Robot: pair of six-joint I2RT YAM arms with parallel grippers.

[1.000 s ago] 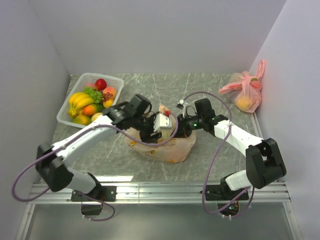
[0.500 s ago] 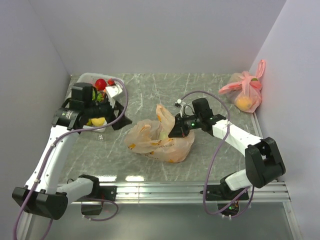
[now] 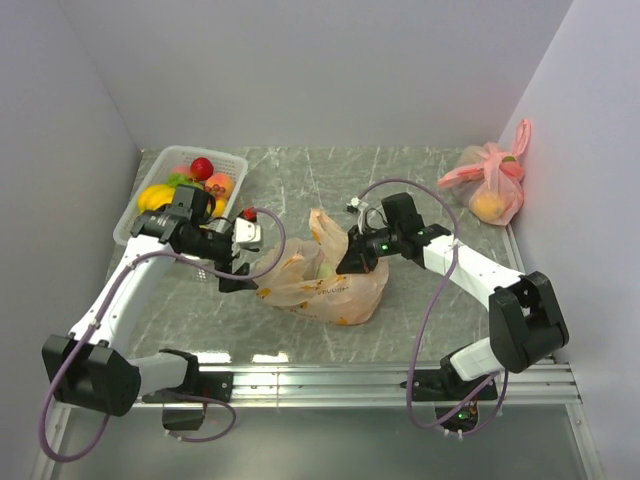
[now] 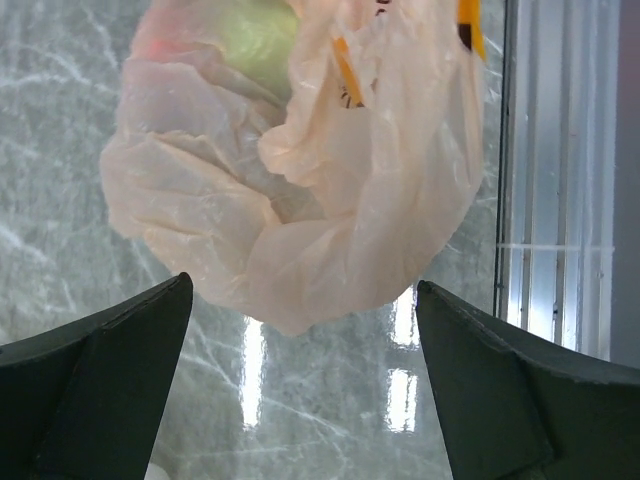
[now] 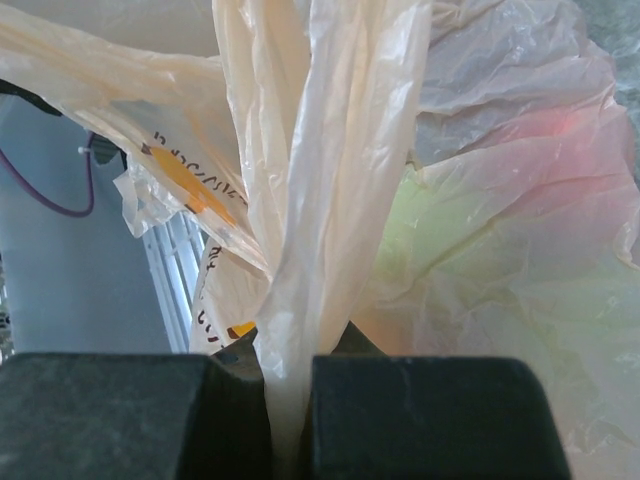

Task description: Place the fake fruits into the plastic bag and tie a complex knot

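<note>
The peach-orange plastic bag (image 3: 318, 283) lies crumpled at the table's middle, with one loop standing up. A green and a reddish fruit show through its film (image 4: 250, 35) (image 5: 455, 235). My right gripper (image 3: 353, 262) is shut on a bunched strip of the bag's film (image 5: 300, 250) at its right side. My left gripper (image 3: 232, 272) is open and empty, just left of the bag (image 4: 300, 170), well above the table. The other fake fruits (image 3: 190, 190), bananas, grapes and apples, lie in the basket. No knot is in view on the peach-orange bag.
A white mesh basket (image 3: 133, 228) stands at the back left. A tied pink bag (image 3: 490, 185) with a yellow fruit sits at the back right by the wall. The table's metal front rail (image 4: 560, 200) runs close to the bag.
My left arm swung from the bag to over the basket, then back towards the bag's left side, jaws open and empty. My right gripper kept its hold on the bag.
</note>
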